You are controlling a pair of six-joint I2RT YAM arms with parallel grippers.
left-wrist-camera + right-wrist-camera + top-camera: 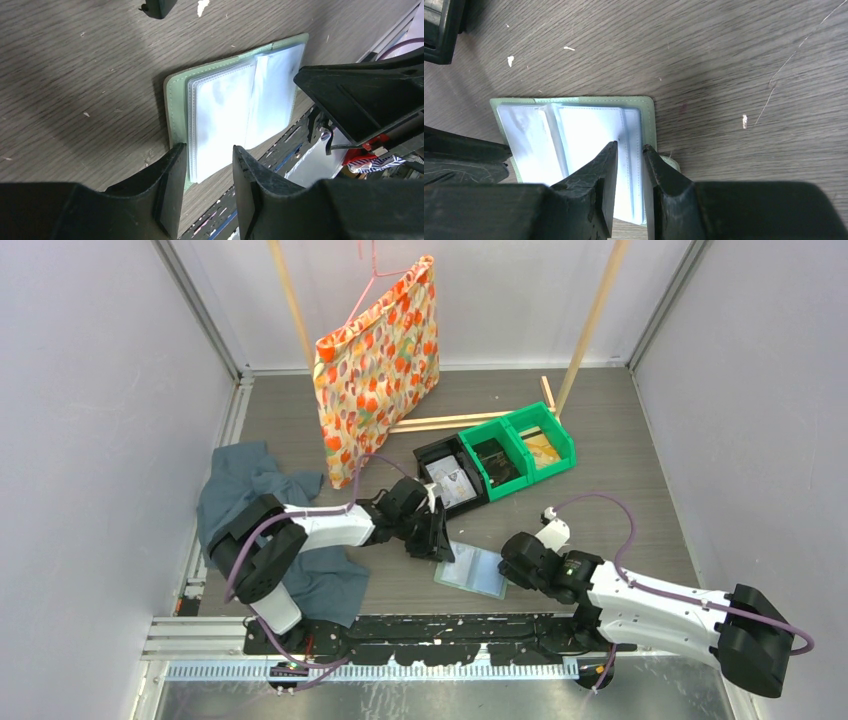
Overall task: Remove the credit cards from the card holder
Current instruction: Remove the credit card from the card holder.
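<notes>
The sage-green card holder (473, 570) lies open and flat on the table, its pale blue plastic sleeves facing up. In the left wrist view (225, 110) the sleeves are glary and I cannot make out a card in them. My left gripper (438, 543) is open, and its fingertips (172, 155) straddle one end of the sleeve stack. My right gripper (512, 565) stands over the holder's opposite end (574, 130). Its jaws are a narrow gap apart above the stitched sleeve edge, with the flat sleeves showing between them (630, 150).
A black bin (452, 480) holding flat pale card-like items stands just behind the holder, beside two green bins (520, 450). A dark teal cloth (250, 490) lies under the left arm. A flowered bag (380, 360) hangs at the back. The arms' base rail (420, 635) runs just in front of the holder.
</notes>
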